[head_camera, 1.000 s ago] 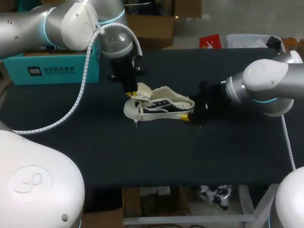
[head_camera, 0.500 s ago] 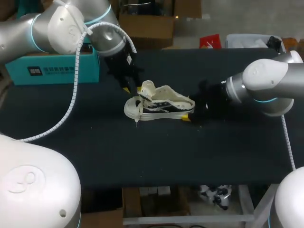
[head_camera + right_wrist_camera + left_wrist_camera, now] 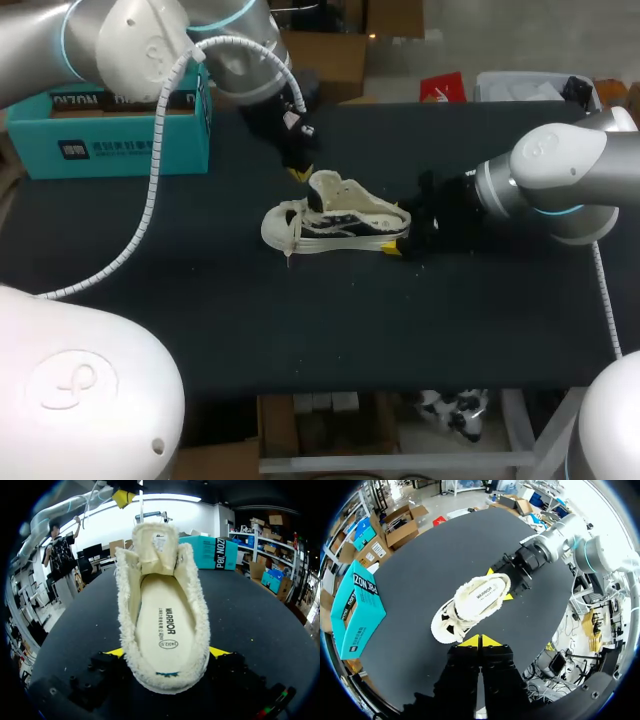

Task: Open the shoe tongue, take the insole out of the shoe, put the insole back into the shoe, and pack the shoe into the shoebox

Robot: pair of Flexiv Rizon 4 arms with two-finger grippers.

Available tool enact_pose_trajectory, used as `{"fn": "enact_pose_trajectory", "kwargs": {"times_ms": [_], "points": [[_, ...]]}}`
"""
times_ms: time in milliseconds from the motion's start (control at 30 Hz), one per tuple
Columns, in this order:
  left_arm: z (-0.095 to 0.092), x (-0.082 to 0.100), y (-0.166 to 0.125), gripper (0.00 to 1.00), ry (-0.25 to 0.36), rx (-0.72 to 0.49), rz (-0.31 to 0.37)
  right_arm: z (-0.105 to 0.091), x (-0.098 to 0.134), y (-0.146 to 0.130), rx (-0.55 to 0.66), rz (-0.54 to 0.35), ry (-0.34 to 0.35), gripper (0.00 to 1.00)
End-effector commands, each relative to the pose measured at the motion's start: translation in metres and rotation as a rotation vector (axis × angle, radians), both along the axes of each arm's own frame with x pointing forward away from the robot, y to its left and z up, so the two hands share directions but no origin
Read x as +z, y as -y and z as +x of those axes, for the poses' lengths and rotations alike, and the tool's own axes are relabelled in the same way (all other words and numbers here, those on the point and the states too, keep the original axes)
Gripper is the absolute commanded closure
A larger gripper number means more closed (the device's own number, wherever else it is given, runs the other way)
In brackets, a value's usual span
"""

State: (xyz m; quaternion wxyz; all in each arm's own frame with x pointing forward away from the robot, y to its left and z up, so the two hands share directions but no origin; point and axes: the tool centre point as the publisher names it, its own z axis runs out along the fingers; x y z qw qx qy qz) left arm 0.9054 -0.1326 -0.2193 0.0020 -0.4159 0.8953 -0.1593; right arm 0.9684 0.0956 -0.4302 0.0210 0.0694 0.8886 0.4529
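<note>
**Desk:** Where's the shoe?

**Me:** I have the shoe (image 3: 335, 218) standing on its sole near the middle of the black table (image 3: 300, 330), toe toward my left side and heel toward my right. Its tongue (image 3: 154, 542) stands up, and the insole (image 3: 161, 625) lies flat inside.

**Desk:** And the 2 grippers?

**Me:** My right gripper (image 3: 168, 652) is at the heel, with 1 yellow tip on each side, clamped on the shoe. My left gripper (image 3: 480, 641) hangs above the table near the tongue and toe end. Its 2 tips are pressed together with nothing between them, and it looks clear of the shoe.

**Desk:** The box?

**Me:** The teal shoebox (image 3: 110, 140) sits at the table's far left, well apart from the shoe.
</note>
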Motion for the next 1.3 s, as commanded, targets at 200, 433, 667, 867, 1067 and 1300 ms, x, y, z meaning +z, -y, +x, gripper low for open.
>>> {"fn": "enact_pose_trajectory", "kwargs": {"times_ms": [200, 433, 667, 867, 1067, 1300], "points": [[0.017, -0.004, 0.016, 1.00, -0.082, -0.644, 0.124, 0.002, -0.005, 0.001, 0.000, 0.003, 0.001, 1.00], [0.017, -0.004, 0.016, 1.00, -0.082, -0.644, 0.124, 0.002, -0.005, 0.001, 0.000, 0.003, 0.001, 1.00], [0.030, -0.015, 0.021, 1.00, -0.054, -0.761, 0.072, 0.002, -0.005, 0.001, 0.000, 0.003, 0.001, 1.00], [0.046, -0.030, 0.036, 1.00, -0.020, -0.831, 0.059, 0.002, -0.005, 0.001, 0.000, 0.003, 0.001, 1.00], [0.051, -0.050, 0.057, 1.00, -0.046, -0.852, 0.050, 0.002, -0.005, 0.001, 0.000, 0.003, 0.001, 1.00], [0.053, -0.079, 0.063, 1.00, -0.082, -0.880, 0.068, 0.002, -0.005, 0.001, 0.000, 0.003, 0.001, 1.00]]}}
